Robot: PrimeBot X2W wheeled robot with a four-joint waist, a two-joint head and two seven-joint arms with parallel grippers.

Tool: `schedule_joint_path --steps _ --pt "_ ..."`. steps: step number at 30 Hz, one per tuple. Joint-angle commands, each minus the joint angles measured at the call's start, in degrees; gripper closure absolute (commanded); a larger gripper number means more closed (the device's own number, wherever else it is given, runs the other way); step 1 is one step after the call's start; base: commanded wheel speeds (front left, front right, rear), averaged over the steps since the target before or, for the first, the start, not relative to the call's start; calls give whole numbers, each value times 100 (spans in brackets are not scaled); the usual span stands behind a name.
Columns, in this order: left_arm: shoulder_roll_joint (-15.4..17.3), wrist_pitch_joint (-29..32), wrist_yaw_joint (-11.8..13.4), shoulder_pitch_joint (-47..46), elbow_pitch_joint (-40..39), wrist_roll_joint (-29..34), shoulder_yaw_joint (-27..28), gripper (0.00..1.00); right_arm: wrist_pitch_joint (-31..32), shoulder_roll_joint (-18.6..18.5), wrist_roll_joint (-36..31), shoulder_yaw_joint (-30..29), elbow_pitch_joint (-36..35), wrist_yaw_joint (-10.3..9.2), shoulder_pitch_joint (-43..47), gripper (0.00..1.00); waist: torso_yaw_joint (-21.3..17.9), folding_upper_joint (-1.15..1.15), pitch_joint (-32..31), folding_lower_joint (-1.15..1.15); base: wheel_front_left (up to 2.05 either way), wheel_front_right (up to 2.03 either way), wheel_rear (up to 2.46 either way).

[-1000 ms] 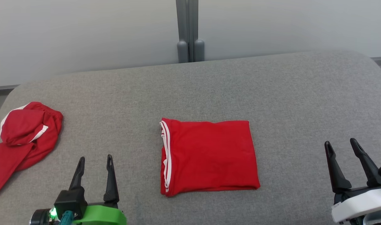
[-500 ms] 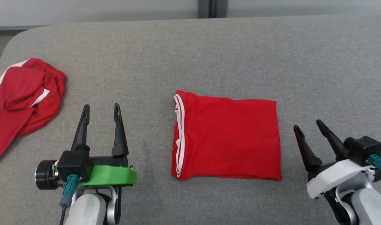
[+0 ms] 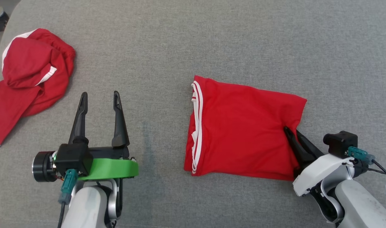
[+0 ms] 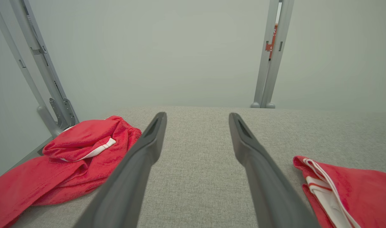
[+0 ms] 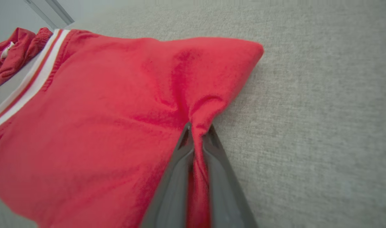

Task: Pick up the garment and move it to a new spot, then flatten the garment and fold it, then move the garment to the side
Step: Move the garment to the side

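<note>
The folded red garment (image 3: 243, 133) lies flat near the middle of the grey bench (image 3: 212, 38), its white-striped edge toward the robot's left. The right claw (image 3: 290, 130) is closed on a pinch of cloth at the garment's right edge, perhaps only the top layers. The left claw (image 3: 100, 95) stands wide open and holds nothing, between the folded garment and a crumpled red garment (image 3: 31, 72).

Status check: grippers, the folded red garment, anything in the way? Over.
Right gripper shut on folded red garment, right edge. Left gripper open, apart from it. Crumpled red garment far left, out of the way.
</note>
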Motion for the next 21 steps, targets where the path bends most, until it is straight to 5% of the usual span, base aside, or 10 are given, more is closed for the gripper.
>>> schedule_joint_path --steps 1,15,21 --pt "18 -16 -6 -8 -23 58 57 0 -27 -34 72 125 66 -11 12 100 -224 0 -10 0 0 0 0" --pt "212 -10 -58 -23 -100 337 191 0 -693 -376 723 958 310 -12 -524 100 -2335 0 96 0 0 0 0" --pt "283 27 -85 -230 -183 410 109 0 -794 -441 989 1154 498 -12 -1075 100 -2847 0 359 0 0 0 0"
